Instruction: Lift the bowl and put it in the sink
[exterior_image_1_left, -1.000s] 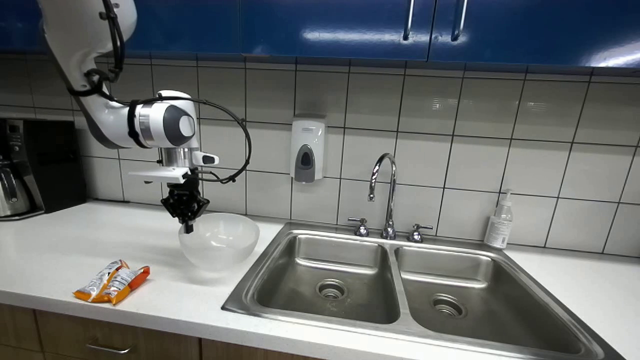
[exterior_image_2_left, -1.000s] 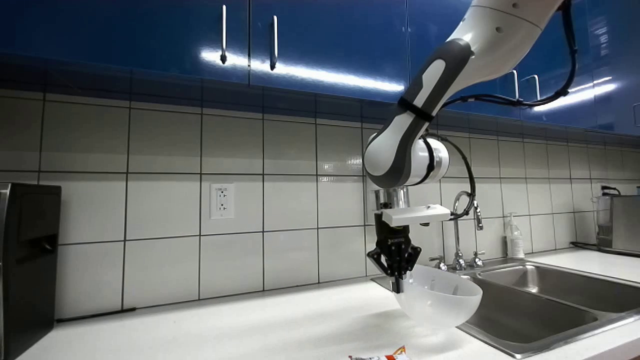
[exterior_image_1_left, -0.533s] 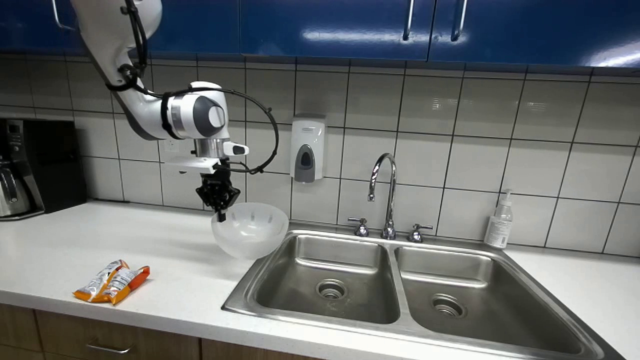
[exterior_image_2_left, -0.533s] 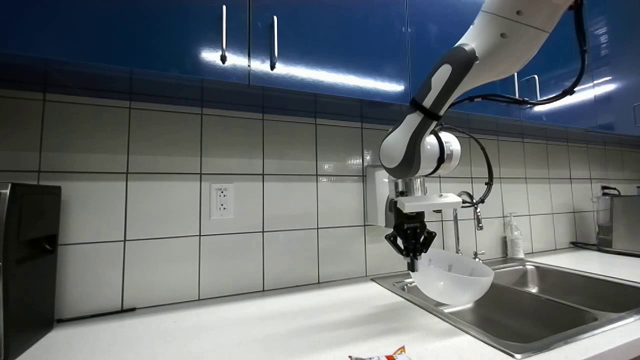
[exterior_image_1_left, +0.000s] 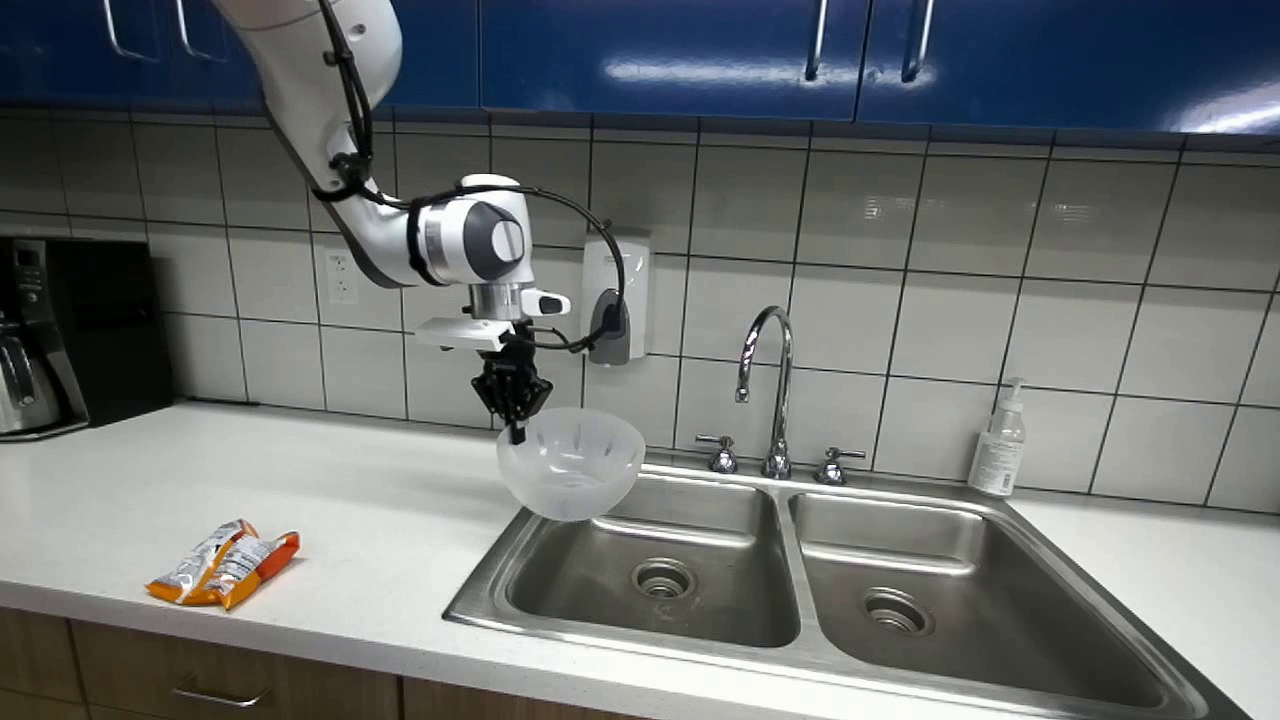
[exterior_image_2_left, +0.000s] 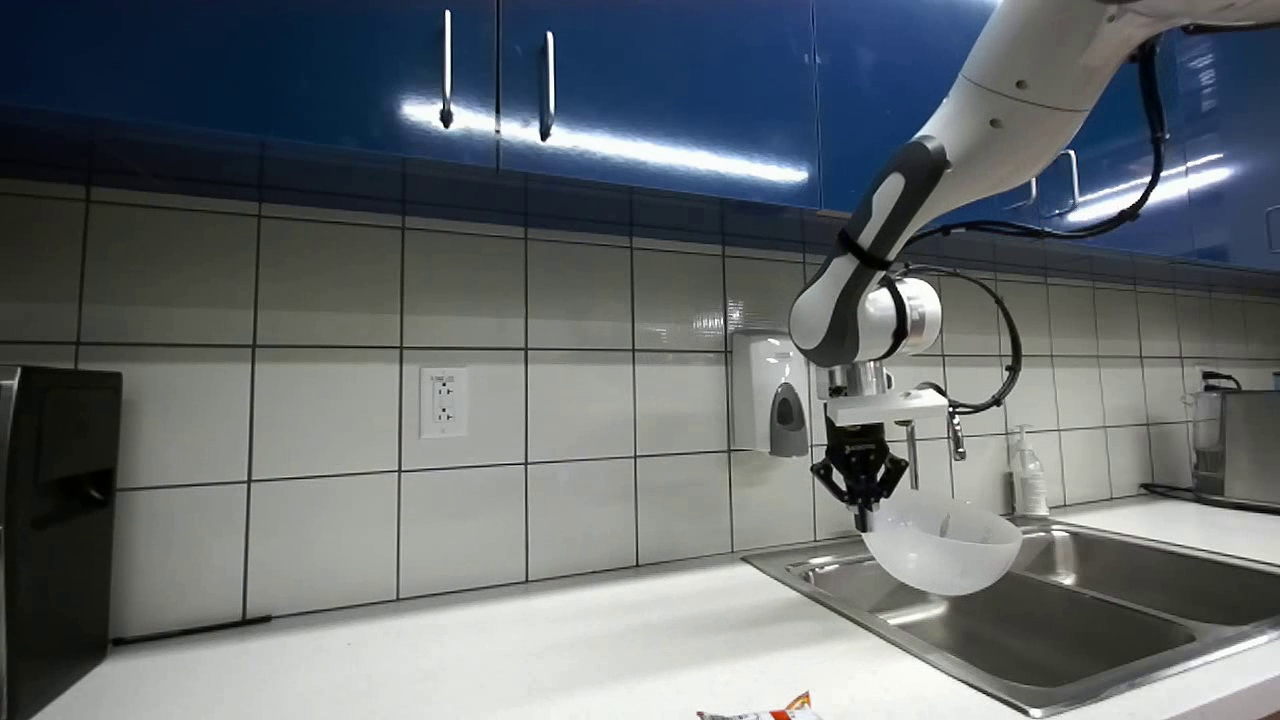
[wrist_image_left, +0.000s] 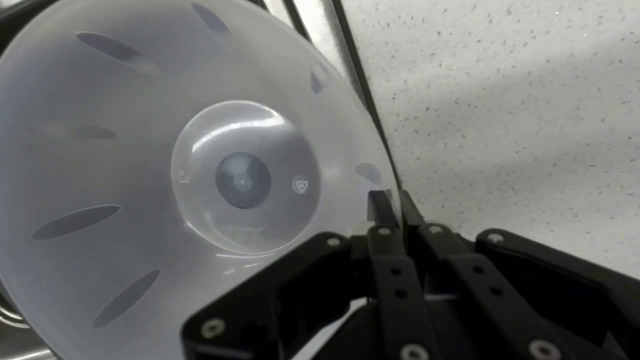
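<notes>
The bowl (exterior_image_1_left: 572, 472) is a wide, translucent round bowl, held in the air in both exterior views (exterior_image_2_left: 943, 552). My gripper (exterior_image_1_left: 516, 434) is shut on its rim, with the black fingertips on either side of the wall, also seen in an exterior view (exterior_image_2_left: 862, 522). In the wrist view the fingertips (wrist_image_left: 397, 207) pinch the bowl's right edge, and the bowl (wrist_image_left: 245, 180) fills the left half. The steel sink (exterior_image_1_left: 795, 570) has two basins. The bowl hangs over the back left part of the left basin (exterior_image_1_left: 590, 590) and its left rim, above the sink.
A curved chrome faucet (exterior_image_1_left: 783, 390) with two handles stands behind the basins. A wall soap dispenser (exterior_image_1_left: 617, 300) hangs behind the arm. A snack packet (exterior_image_1_left: 225, 565) lies on the white counter (exterior_image_1_left: 370, 520). A soap bottle (exterior_image_1_left: 1000, 445) and a coffee maker (exterior_image_1_left: 90, 330) stand at the sides.
The gripper has carried the bowl from over the counter to over the left side of the sink, rising a little at first. The packet has not moved.
</notes>
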